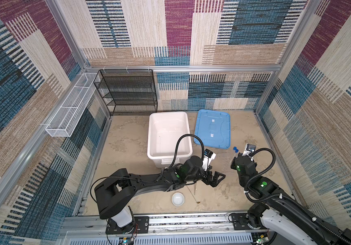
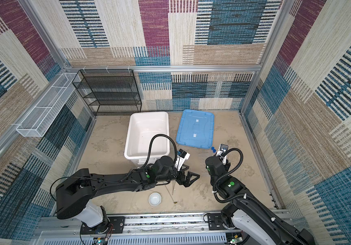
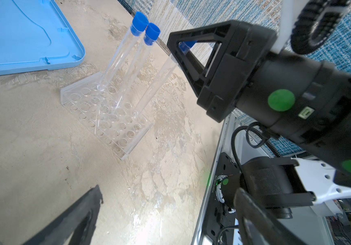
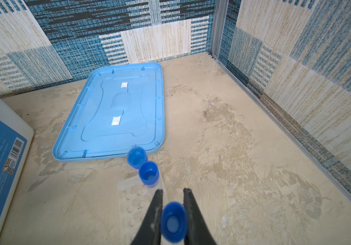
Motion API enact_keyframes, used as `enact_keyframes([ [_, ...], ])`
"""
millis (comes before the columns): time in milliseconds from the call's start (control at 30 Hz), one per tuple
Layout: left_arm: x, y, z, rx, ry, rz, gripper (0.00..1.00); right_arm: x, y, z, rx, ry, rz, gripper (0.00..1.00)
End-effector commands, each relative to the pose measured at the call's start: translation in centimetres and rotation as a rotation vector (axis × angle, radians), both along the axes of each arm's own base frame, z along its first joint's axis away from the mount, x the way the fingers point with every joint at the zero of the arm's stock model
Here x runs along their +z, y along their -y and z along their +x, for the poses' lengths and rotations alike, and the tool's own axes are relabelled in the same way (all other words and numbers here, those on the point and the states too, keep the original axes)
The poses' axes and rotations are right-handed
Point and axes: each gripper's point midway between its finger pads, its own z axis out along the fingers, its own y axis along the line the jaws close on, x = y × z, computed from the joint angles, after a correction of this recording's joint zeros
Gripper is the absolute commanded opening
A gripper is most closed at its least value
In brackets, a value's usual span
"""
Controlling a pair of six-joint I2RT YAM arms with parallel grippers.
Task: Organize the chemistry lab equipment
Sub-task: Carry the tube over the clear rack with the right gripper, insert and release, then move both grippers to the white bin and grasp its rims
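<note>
The right pincer [image 4: 173, 191] clamps the third clear blue-capped test tube [image 4: 173, 221], its foot already in the transparent tube rack [image 3: 106, 118] beside two others [image 3: 117, 57]. The left pincer [image 1: 217, 179] gapes wide, holding nothing. Left to sort on the surface [image 1: 128, 148]: small white round dish [image 1: 178, 199], long thin metal spoon [image 1: 195, 198], thin metal tweezers [image 1: 195, 189].

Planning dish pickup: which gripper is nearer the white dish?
Left. The left gripper hovers open just beyond the dish; right gripper holds a test tube far to its right.
</note>
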Motion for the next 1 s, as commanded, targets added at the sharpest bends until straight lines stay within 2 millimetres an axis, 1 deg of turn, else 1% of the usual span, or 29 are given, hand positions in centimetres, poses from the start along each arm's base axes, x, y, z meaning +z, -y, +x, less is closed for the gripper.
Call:
enact_keyframes([
  [0, 0.8, 0.3, 0.3, 0.004, 0.014, -0.026, 0.99, -0.1, -0.1, 0.1, -0.001, 0.004, -0.001, 0.15],
  [100, 0.8, 0.3, 0.3, 0.004, 0.012, -0.025, 0.99, -0.3, -0.2, 0.2, 0.003, 0.003, -0.006, 0.18],
  [133, 0.8, 0.3, 0.3, 0.005, 0.012, -0.026, 0.99, -0.3, -0.2, 0.3, 0.003, 0.002, -0.008, 0.21],
  [267, 0.7, 0.3, 0.2, 0.003, 0.01, -0.025, 0.99, -0.3, -0.3, 0.3, 0.01, 0.002, -0.002, 0.37],
  [367, 0.7, 0.2, 0.2, 0.008, 0.01, -0.025, 0.99, -0.2, -0.2, 0.1, 0.005, 0.013, 0.016, 0.47],
  [400, 0.7, 0.1, 0.2, 0.009, 0.011, -0.025, 0.99, -0.1, -0.1, 0.0, 0.003, 0.019, 0.026, 0.49],
  [500, 1.1, -0.1, 0.1, 0.007, 0.019, -0.02, 0.99, 0.5, 0.0, -0.4, 0.004, 0.048, 0.072, 0.66],
  [567, 1.7, -0.3, 0.0, -0.001, 0.029, -0.017, 0.99, 1.0, 0.2, -0.8, -0.007, 0.068, 0.109, 0.82],
  [600, 2.2, -0.4, -0.1, -0.003, 0.038, -0.021, 0.99, 1.3, 0.4, -1.0, -0.014, 0.073, 0.12, 0.87],
  [667, 3.4, -0.7, -0.1, -0.003, 0.055, -0.03, 0.99, 2.1, 0.5, -1.2, -0.021, 0.092, 0.143, 0.97],
  [700, 4.1, -0.9, -0.1, 0.002, 0.063, -0.035, 0.99, 2.8, 0.6, -1.3, -0.024, 0.106, 0.158, 0.99],
  [767, 5.6, -1.6, 0.1, 0.025, 0.079, -0.038, 0.99, 4.3, 0.7, -1.4, -0.025, 0.141, 0.187, 0.99],
  [833, 7.3, -2.4, 0.5, 0.068, 0.099, -0.025, 0.99, 6.5, 0.4, -1.3, 0.0, 0.188, 0.207, 0.99],
  [967, 10.5, -4.7, 1.9, 0.174, 0.144, 0.028, 0.99, 10.4, -0.8, -0.6, 0.061, 0.225, 0.213, 0.99],
])
